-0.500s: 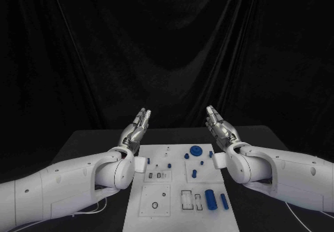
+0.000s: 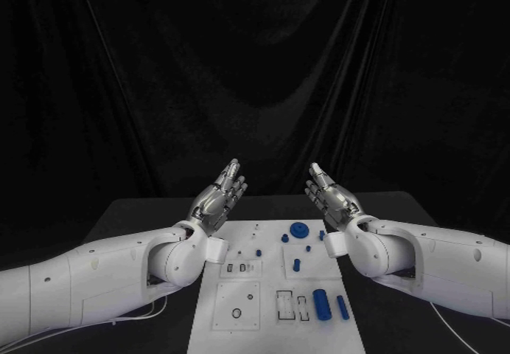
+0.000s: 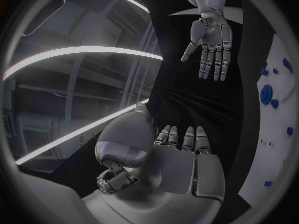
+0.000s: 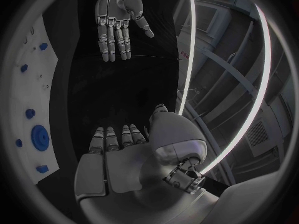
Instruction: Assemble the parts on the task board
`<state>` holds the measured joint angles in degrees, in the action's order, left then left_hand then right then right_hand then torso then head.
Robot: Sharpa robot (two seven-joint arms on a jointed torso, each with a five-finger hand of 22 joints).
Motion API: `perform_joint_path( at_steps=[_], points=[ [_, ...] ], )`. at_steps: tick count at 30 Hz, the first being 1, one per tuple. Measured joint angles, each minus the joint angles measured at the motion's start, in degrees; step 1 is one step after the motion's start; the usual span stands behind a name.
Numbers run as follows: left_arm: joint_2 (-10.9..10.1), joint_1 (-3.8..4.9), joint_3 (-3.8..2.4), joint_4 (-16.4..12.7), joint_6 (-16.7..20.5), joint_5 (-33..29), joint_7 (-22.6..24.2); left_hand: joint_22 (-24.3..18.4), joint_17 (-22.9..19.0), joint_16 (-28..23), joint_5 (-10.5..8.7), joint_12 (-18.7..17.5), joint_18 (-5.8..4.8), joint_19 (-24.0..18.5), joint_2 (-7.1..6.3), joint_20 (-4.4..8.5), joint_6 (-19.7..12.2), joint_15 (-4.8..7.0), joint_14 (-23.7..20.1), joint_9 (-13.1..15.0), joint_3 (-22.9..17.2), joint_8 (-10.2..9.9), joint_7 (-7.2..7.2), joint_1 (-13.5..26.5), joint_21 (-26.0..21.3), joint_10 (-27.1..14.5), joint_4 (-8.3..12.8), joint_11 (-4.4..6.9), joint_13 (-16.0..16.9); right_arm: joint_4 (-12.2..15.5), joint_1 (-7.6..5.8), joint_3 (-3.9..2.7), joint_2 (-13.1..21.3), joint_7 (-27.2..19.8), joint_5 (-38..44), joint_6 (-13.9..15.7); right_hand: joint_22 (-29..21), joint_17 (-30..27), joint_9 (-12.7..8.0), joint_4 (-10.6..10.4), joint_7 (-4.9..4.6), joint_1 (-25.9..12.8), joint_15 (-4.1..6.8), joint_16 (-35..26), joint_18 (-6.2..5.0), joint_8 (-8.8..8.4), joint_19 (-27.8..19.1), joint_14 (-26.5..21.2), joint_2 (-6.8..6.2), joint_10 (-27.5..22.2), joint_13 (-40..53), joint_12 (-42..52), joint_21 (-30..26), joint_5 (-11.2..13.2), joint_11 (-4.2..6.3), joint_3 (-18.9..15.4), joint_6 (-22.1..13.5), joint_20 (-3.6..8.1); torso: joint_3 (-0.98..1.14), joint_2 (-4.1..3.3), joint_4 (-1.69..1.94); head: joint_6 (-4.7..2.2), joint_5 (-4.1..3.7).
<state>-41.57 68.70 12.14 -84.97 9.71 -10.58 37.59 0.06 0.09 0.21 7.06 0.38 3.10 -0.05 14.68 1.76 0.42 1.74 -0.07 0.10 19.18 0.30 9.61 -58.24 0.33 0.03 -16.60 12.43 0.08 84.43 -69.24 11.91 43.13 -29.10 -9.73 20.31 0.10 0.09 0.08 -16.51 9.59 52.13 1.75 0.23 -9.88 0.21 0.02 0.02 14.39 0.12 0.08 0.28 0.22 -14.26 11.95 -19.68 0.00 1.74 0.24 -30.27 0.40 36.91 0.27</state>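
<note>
Head view: black curtain [image 2: 255, 88] hangs behind task board [image 2: 266, 324].

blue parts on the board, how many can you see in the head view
About 8: a round disc with three small pieces near it, two mid-board, and two cylinders at the near right. The arms may hide more.

Black table [image 2: 138, 210] — white task board [image 2: 271, 324] lying flat at middle.
</note>
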Motion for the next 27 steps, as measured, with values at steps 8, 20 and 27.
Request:
perform_joint_path(
  at_steps=[8, 20, 27],
  points=[
    [-1.00, 0.00, 0.05, 0.54, -1.96, -2.11, 0.72, 0.00, 0.01, 0.00, 0.01, 0.00, -0.01, 0.00, -0.04, 0.00, 0.01, 0.00, 0.00, 0.00, -0.17, 0.00, -0.42, -0.42, 0.00, -0.03, -0.16, -0.39, 0.01, -1.43, -0.03, 0.00, 0.40, 1.01, -0.47, -1.47, 0.00, 0.00, 0.01, 0.00, -0.60, -0.01, 0.00, 0.00, 0.01, 0.00, 0.00, 0.00, 0.01, -0.12, 0.00, 0.00, 0.00, 0.23, -0.71, 0.00, 0.00, 0.00, 0.03, 0.03, 0.00, 0.81, 0.14],
    [-1.11, -0.02, 0.05, 1.18, -3.24, -2.02, 0.97, 0.01, -0.04, 0.00, 0.82, 0.00, 0.90, 0.00, -0.02, 0.00, 0.31, -0.01, 0.00, 0.10, -0.45, 0.00, -0.71, -1.44, 0.00, -0.05, -0.06, -1.18, 0.02, -2.31, -0.03, 0.01, 0.19, 1.72, -0.65, -4.03, 0.00, 0.00, 0.02, 0.48, -2.21, 2.31, 0.00, 0.00, 0.01, 0.00, 0.00, 0.00, -0.46, -0.11, 0.00, 0.00, 0.00, 0.56, -2.14, 0.48, -0.07, 0.00, 0.02, -0.04, 0.00, 1.38, 0.25],
    [-1.91, -0.03, 0.05, 1.51, -3.60, 0.72, 1.03, 0.02, -0.04, 0.00, 9.97, 0.54, 4.90, 0.01, 0.13, -0.73, 1.33, -0.02, 0.00, 0.32, -2.98, 0.01, -4.94, -7.65, 0.00, 0.14, 0.09, -7.23, 0.04, -3.56, -0.42, 0.03, 0.33, 1.37, 3.04, -5.55, 0.01, 0.00, 0.89, 2.60, -8.05, 7.98, -0.01, 0.00, 0.01, 1.66, 0.04, -0.01, -1.43, -0.15, 0.00, 0.00, 0.01, -2.94, -8.50, 2.25, 3.53, -7.70, 0.02, -0.04, 0.00, 2.33, 0.59]
  ],
)
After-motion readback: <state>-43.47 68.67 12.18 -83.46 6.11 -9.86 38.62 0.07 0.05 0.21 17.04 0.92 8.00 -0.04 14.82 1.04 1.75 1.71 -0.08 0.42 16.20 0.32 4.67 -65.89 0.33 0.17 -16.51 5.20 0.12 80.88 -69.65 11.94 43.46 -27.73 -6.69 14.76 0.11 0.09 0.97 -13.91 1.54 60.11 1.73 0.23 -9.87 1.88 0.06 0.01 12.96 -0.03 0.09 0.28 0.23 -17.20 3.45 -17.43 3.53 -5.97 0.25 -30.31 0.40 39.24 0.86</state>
